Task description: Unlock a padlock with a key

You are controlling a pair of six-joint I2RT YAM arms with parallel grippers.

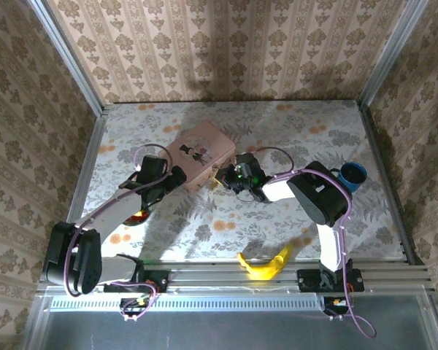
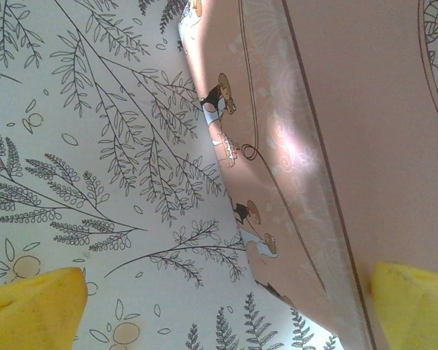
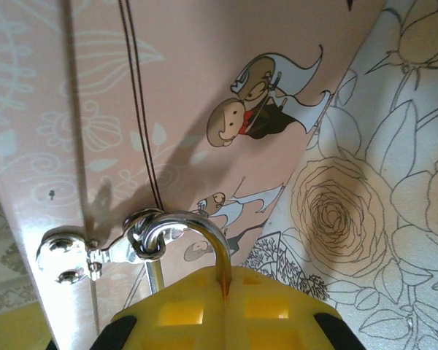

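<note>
My left gripper (image 2: 226, 310) is at the pink tin (image 2: 365, 131) with its yellow fingers (image 2: 35, 302) spread wide. One tip is over the leaf-printed tablecloth (image 2: 80, 146) and the other is over the tin's lid. The tin's side wall, printed with small cartoon figures, runs up between the two tips. I cannot tell whether either tip touches the tin. My right gripper (image 3: 225, 292) has its fingers (image 3: 285, 310) pressed together on the padlock (image 3: 208, 237). The padlock's body is hidden behind the fingers, and its thin silvery shackle arches up out of the seam where they meet. Just beyond the fingertips and a little to their left, the shackle passes through the ring of a small silver hasp (image 3: 95, 251) fixed to the tin's wall. I cannot tell whether the shackle is latched. To the right of these fingers the cloth shows large pale roses. From above, the two grippers sit at adjoining sides of the tin, with the tin's corner between them. A blue cup (image 1: 352, 175) stands well to the right of the right fingers, past that arm's elbow. A banana (image 1: 264, 264) lies well back from both pairs of fingers, at the table's near edge between the arm bases.
</note>
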